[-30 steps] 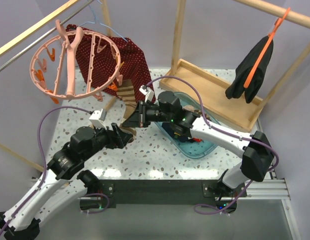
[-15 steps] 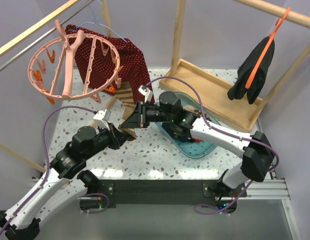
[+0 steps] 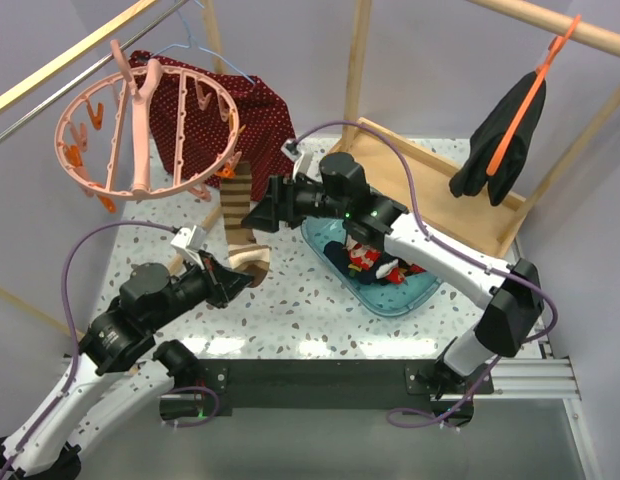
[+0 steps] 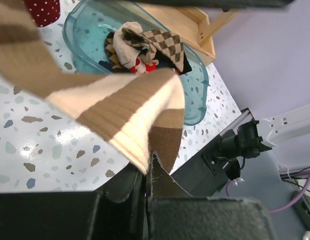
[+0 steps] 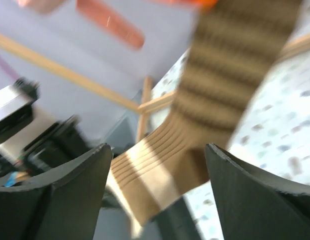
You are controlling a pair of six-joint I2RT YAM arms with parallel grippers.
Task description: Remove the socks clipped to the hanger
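The left pincer (image 3: 238, 282) is closed on the lower end of a brown-and-tan striped sock (image 3: 238, 212). In the left wrist view the folded end of the sock goes down into the shut jaws. From this pincer the sock goes up, stretched, to an orange clip (image 3: 227, 172) on the rim of the pink hanger (image 3: 140, 125), and this clip holds its upper end.

The right pincer (image 3: 258, 216) stands just to the right of the sock's middle part. Its jaws are wide apart and they hold nothing. In the right wrist view the sock lies across the gap between the two fingers (image 5: 70, 185). That view is blurred, so I cannot tell if a finger touches it.

To the right of the right pincer, under its arm, a blue tub (image 3: 418, 292) is on the table (image 3: 290, 310), with other socks (image 3: 368, 258) inside. A red dotted cloth (image 3: 225, 115) hangs behind the hanger, above both pincers.
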